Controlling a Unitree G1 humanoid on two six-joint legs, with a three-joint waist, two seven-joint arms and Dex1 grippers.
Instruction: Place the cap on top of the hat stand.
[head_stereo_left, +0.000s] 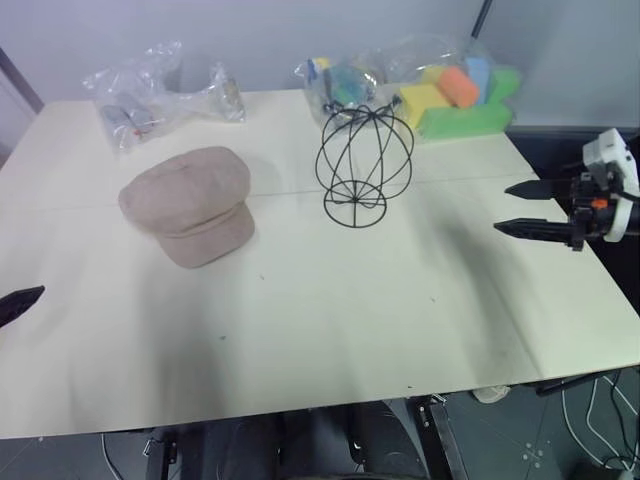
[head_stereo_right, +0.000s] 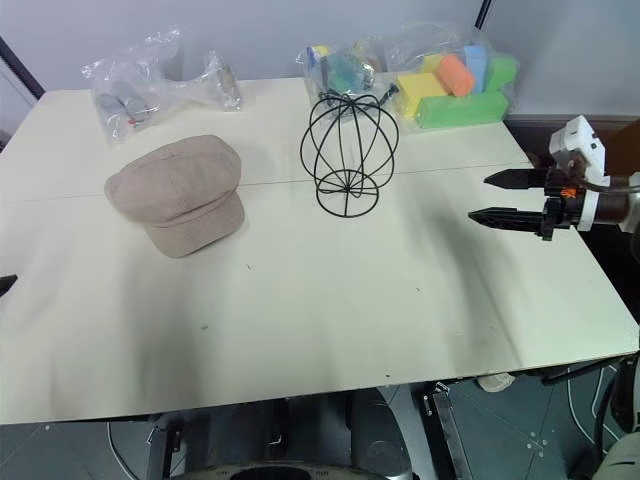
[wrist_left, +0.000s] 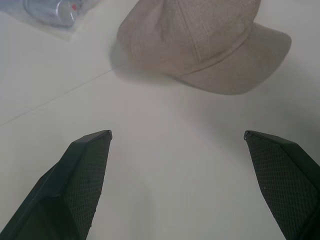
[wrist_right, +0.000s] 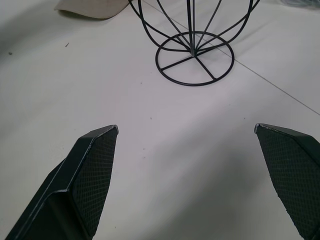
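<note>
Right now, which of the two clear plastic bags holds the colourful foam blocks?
The bag behind the hat stand, at the table's far right; the far-left bag holds greyish items instead.

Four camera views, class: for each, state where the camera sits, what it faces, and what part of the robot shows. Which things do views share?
Left eye view: on the head, looking down over the table; left gripper at its edge.
Right eye view: beside it, same scene; open right gripper.
Left wrist view: along open fingers toward the cap.
Right wrist view: along open fingers toward the hat stand.
Shared: the cap and hat stand show in both eye views.
</note>
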